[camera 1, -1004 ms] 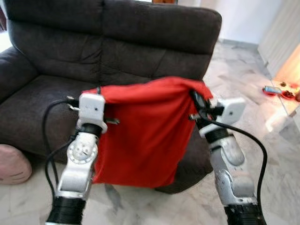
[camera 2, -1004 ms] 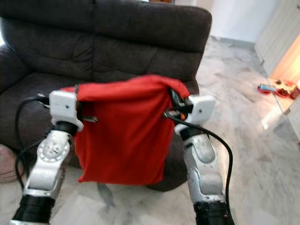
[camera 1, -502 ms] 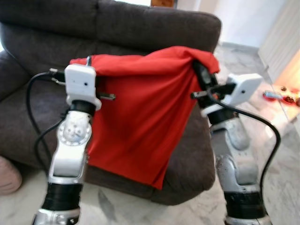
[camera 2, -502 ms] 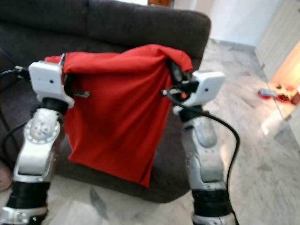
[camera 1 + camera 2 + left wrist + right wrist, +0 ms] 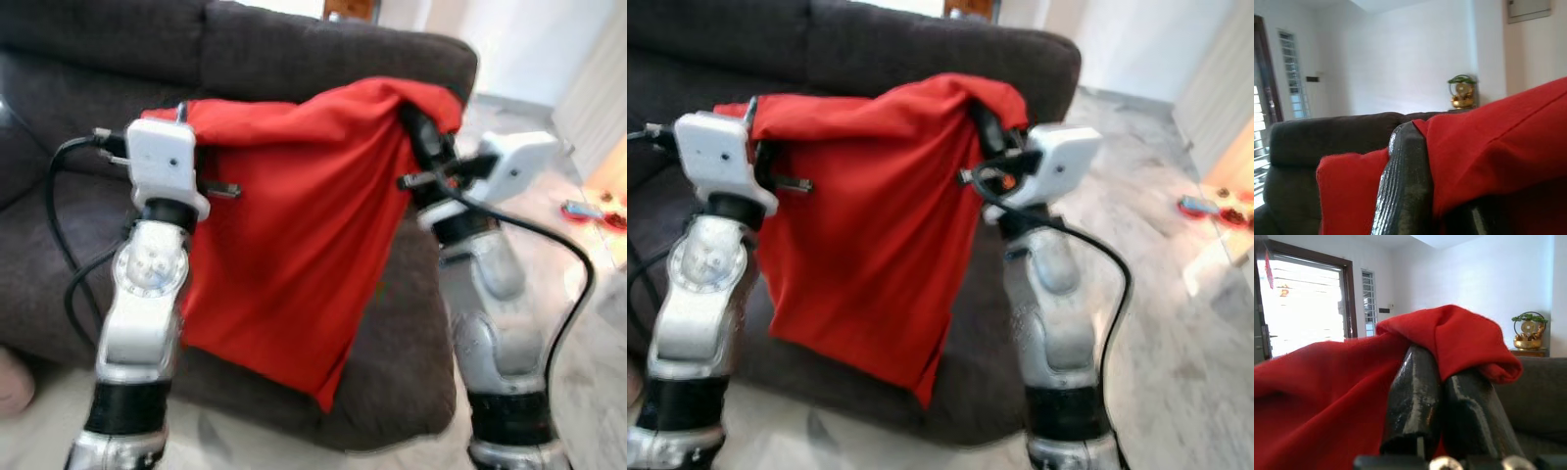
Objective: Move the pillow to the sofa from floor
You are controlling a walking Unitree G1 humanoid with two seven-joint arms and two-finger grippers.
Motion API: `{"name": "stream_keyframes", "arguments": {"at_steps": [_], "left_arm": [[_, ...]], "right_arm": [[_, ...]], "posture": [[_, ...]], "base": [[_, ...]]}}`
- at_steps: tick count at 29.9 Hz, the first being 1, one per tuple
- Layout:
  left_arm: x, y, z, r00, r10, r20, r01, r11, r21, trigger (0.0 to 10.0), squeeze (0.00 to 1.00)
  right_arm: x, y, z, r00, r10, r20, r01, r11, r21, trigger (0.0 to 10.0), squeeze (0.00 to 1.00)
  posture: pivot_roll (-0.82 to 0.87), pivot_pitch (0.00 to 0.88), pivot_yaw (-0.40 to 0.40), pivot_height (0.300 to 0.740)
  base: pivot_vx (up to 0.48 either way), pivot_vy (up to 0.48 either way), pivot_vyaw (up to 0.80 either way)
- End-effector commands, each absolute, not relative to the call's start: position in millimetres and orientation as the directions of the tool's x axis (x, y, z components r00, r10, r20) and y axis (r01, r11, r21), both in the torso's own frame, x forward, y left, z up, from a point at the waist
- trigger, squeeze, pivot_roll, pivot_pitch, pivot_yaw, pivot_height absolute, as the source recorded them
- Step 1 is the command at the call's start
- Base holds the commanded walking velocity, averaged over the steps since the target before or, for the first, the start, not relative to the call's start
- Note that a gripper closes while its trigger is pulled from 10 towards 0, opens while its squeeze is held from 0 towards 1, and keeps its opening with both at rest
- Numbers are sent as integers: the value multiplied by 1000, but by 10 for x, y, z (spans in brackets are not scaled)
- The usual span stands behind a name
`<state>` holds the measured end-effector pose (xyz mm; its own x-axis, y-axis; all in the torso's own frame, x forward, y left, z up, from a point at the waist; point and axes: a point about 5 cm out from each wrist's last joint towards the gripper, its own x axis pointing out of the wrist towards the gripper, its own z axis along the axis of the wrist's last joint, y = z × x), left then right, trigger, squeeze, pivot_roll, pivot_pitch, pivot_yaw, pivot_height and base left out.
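Observation:
A limp red pillow (image 5: 294,225) hangs in the air in front of the dark grey sofa (image 5: 294,49), its lower edge over the front of the seat. My left gripper (image 5: 186,119) is shut on its top left corner, and my right gripper (image 5: 419,122) is shut on its top right corner. The cloth folds over both sets of fingers. In the left wrist view one black finger (image 5: 1403,186) presses into the red pillow (image 5: 1498,142). In the right wrist view both fingers (image 5: 1415,391) are pinched together under a fold of the pillow (image 5: 1464,338).
A pink soft thing (image 5: 12,382) lies on the floor at the sofa's left foot. Pale marble floor (image 5: 1185,323) stretches to the right, where small red items (image 5: 588,209) lie. The right end of the sofa's seat is just ahead of my right arm.
Both arms have lifted the pillow a little higher. Its lower edge has swung in over the seat front. The sofa looks closer.

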<state>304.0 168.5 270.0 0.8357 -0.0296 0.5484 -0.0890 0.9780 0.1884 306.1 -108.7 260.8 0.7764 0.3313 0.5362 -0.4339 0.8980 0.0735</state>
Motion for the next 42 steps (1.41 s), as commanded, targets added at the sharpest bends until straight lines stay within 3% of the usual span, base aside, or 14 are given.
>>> {"name": "stream_keyframes", "arguments": {"at_steps": [1, 9, 18, 34, 42], "left_arm": [[2955, 1541, 2903, 772, -74, 631, -62, 979, 192, 10000, 0], [2971, 1525, 2877, 782, -86, 618, -50, 978, 201, 10000, 0], [3089, 1350, 2448, 892, -243, 382, 115, 938, 328, 10000, 0], [3170, 1478, 2144, 965, -190, 182, 66, 845, 531, 10000, 0], [3188, 1543, 2126, 976, -139, 167, 27, 842, 540, 10000, 0]], "right_arm": [[2999, -1200, 2745, 750, 297, 591, -409, 910, 62, 10000, 0], [3011, -1184, 2703, 758, 308, 574, -414, 908, 59, 10000, 0], [3056, -1201, 2515, 808, 313, 500, -390, 919, 55, 10000, 0], [3086, -1167, 2157, 869, 358, 342, -381, 925, -1, 10000, 0], [3076, -1158, 2112, 872, 371, 320, -390, 921, -4, 10000, 0]], "posture": [[12, 35, -84, 740], [13, 34, -83, 740], [13, 39, -85, 740], [13, 43, -84, 740], [9, 46, -85, 740]], "base": [[337, 0, 0], [336, 0, 0], [0, 0, 0], [0, 0, 0], [0, 0, 0]]}}
